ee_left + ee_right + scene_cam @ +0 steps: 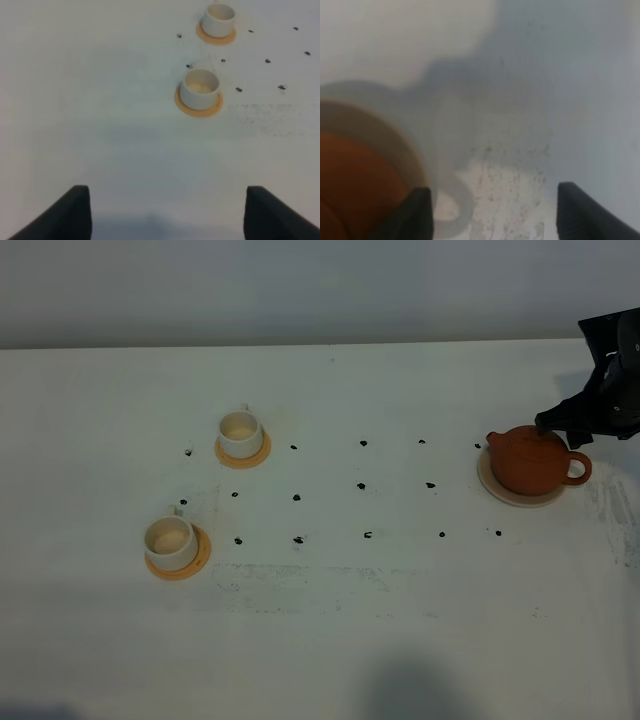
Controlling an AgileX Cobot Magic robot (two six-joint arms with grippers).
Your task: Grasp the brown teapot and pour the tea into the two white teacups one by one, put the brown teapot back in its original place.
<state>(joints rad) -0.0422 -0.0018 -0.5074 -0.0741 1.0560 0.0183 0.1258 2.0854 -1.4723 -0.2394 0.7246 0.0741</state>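
The right gripper hovers with its jaws apart just beside the brown clay teapot, which sits upright on its beige coaster. In the right wrist view the pot lies mostly outside one jaw, not between the pair. Only bare white table shows in the gap, so nothing is gripped. The wide opening suits a closure on the loop handle, which points toward that arm, though blur hides how handle and jaws line up. The left gripper likewise stands open and empty. The nearer white teacup on its orange saucer is well ahead of its jaws, and the farther white teacup is beyond that. Both cups stand mouth-up, placed to receive tea; pouring appears not yet begun.
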